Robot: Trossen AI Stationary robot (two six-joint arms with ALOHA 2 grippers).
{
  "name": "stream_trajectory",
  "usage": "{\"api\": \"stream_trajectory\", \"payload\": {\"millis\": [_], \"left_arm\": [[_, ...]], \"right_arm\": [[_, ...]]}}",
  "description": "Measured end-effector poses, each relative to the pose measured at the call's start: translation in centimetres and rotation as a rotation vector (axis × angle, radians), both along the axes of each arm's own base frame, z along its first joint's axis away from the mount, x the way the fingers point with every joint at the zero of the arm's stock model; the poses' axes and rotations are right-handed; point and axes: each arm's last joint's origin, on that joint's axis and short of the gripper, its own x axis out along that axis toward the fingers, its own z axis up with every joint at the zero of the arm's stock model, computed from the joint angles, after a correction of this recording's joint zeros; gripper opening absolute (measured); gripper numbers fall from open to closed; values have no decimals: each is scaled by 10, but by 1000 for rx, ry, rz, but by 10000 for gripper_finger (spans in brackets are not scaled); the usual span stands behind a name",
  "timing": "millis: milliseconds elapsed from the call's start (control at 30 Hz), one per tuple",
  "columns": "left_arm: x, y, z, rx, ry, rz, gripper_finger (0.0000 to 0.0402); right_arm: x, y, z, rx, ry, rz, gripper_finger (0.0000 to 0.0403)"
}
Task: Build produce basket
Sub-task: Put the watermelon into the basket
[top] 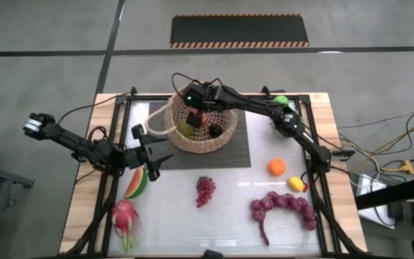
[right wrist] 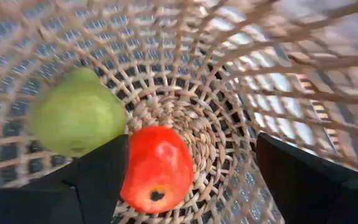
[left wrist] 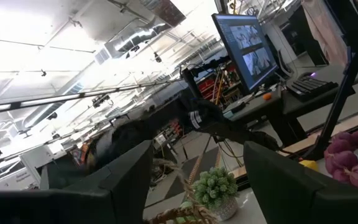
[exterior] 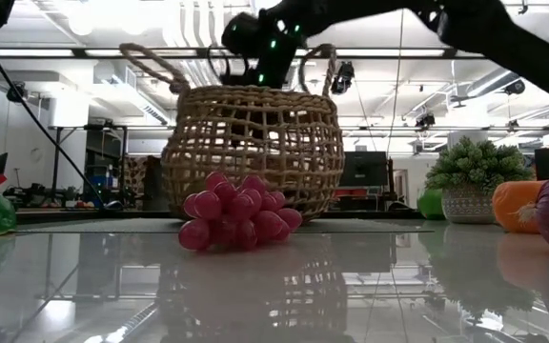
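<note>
The tan wicker basket (top: 221, 137) stands on a dark mat at the far middle of the table. My right gripper (top: 201, 111) reaches down into it, open. In the right wrist view its fingers stand wide apart (right wrist: 191, 149) over a red apple (right wrist: 157, 162) and a green fruit (right wrist: 76, 118) on the basket's woven bottom. A dark round fruit (top: 214, 131) also lies inside. My left gripper (top: 157, 155) is open near the basket's left side, above the watermelon slice (top: 136, 183). It points upward and across the table (left wrist: 197, 149).
On the table lie a dragon fruit (top: 124, 216), a small grape bunch (top: 205, 191), a string of red onions, an orange (top: 277, 167), a lemon (top: 295, 183) and a green apple (top: 281, 101). A leafy clump in a pot (exterior: 470, 186) stands at the far right.
</note>
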Motion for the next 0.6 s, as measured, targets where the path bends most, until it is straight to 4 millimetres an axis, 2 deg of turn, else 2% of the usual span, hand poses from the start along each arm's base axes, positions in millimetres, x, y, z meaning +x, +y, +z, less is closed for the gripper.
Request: {"api": "stream_trajectory", "payload": {"millis": [200,333,533,600], "left_arm": [[0,0,0,0,0,0,233],[0,0,0,-1,0,-1,233],[1,0,-1,-6,3,-3,233],[2,-1,-2,-5,8,-3,233]], "right_arm": [[-23,30,58,16,-99,28,327],[-49,58,98,91,-143,84,327],[-106,118,149,148,-118,153,327],[-122,141,159,136,-112,182,327]]}}
